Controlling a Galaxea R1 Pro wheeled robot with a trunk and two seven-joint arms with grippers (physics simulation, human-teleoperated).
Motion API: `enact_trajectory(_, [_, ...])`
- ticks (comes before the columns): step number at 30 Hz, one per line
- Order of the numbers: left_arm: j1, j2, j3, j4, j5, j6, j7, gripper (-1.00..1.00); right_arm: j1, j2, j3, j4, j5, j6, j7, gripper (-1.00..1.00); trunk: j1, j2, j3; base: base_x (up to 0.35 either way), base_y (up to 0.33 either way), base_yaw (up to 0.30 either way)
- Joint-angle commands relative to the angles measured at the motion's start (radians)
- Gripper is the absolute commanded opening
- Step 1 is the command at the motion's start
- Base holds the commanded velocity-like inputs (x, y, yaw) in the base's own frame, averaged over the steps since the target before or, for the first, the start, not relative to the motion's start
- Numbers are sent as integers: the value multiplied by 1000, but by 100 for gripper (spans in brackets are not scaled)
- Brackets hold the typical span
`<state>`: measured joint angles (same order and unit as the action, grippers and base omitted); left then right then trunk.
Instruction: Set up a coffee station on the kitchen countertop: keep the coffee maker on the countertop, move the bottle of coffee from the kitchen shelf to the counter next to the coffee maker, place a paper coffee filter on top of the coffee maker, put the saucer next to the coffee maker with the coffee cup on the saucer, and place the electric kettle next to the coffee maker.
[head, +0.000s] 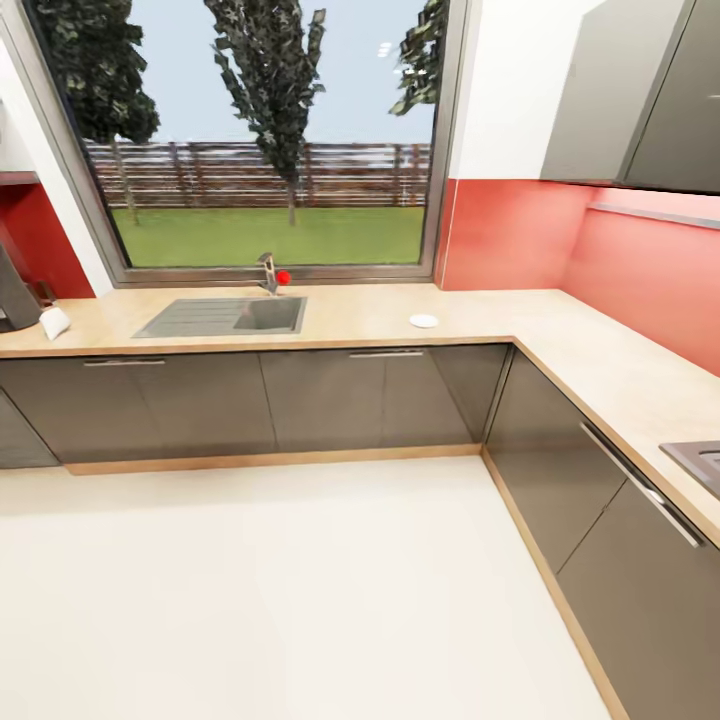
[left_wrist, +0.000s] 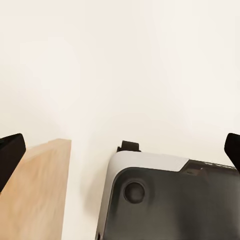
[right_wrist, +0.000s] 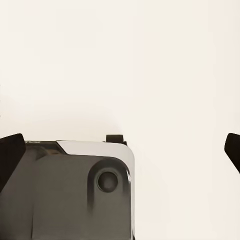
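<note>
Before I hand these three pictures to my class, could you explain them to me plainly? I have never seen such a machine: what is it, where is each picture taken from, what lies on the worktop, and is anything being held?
It is a wheeled robot with two arms, drawn by a computer simulation. The large picture comes from its head camera and looks over a kitchen: a light wood kitchen countertop runs round a corner, with a sink under a window. On it lie a small white saucer and, at the far left, a white paper coffee filter beside a dark object cut off by the picture's edge. The two small pictures come from cameras on each wrist, looking down at pale floor and the robot's own base. The left gripper and right gripper are open, holding nothing.
</note>
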<state>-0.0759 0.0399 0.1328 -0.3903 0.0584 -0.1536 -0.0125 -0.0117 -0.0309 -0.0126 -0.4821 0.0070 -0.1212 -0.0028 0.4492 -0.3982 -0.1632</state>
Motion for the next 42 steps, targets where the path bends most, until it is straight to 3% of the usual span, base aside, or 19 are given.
enact_trajectory(1, [-1, 0, 1, 1, 6, -3, -1, 100, -1, 0, -1, 0, 1, -3, 0, 100, 1, -2, -2, 180, 0, 55])
enact_trajectory(21, [-2, -4, -1, -1, 5, -2, -1, 100, -1, 0, -1, 0, 1, -3, 0, 100, 1, -2, -2, 301, 0, 210])
enact_trajectory(28, [-24, -5, -1, -85, 4, -4, -3, 100, -1, -1, -3, -1, -1, -4, -1, 100, 1, -2, -2, 19, 0, 271])
enact_trajectory(30, [-19, 3, -2, -115, -9, -5, -4, 100, -1, -1, -3, -2, -1, -4, -1, 100, 1, -2, -2, 1, 0, 271])
enact_trajectory(32, [-16, 22, -3, -122, -25, -8, -5, 100, -1, -1, -3, -2, -1, -5, -1, 100, 1, -2, -2, 0, 0, 272])
enact_trajectory(33, [-13, 40, -5, -120, -45, -43, -13, 100, -1, -1, -4, -3, -1, -5, -1, 100, 1, -2, -2, 0, 0, 272])
enact_trajectory(36, [-14, 48, -3, -116, -65, -93, -39, 100, -1, -1, -3, -3, -2, -5, -1, 100, 1, -2, -2, 0, 0, 272])
enact_trajectory(42, [-15, 52, -3, -112, -75, -120, -81, 100, -1, -1, -3, -4, -2, -5, -1, 100, 1, -2, -2, 125, 0, 272])
